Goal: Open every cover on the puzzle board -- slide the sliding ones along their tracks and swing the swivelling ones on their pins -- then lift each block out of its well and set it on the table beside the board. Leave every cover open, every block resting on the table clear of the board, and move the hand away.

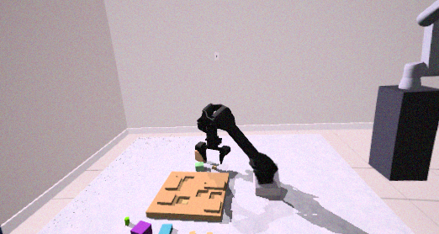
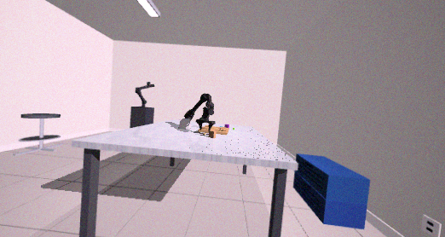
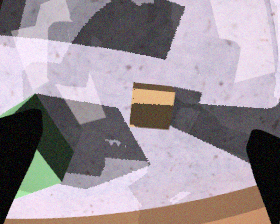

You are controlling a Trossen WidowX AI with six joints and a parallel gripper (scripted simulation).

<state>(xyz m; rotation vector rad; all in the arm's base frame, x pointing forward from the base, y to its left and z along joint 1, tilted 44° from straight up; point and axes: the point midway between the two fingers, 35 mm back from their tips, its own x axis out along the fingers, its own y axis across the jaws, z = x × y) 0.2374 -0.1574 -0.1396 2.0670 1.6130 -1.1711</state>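
Note:
The tan wooden puzzle board (image 1: 191,194) lies on the white table with its covers slid or swung aside and dark wells showing. My gripper (image 1: 212,151) hangs open and empty just past the board's far edge. A small tan block (image 1: 199,156) rests on the table below and between the fingers. In the wrist view the tan block (image 3: 152,106) sits apart from both fingers of the open gripper (image 3: 140,169). A green block (image 1: 199,166) lies between it and the board and shows in the wrist view (image 3: 38,156) by the left finger.
A purple block (image 1: 141,227), a cyan block (image 1: 166,229) and a small green piece (image 1: 127,220) lie on the table near the board's front edge. The arm's base (image 1: 269,188) stands right of the board. A dark pedestal (image 1: 404,130) stands off the table at the right.

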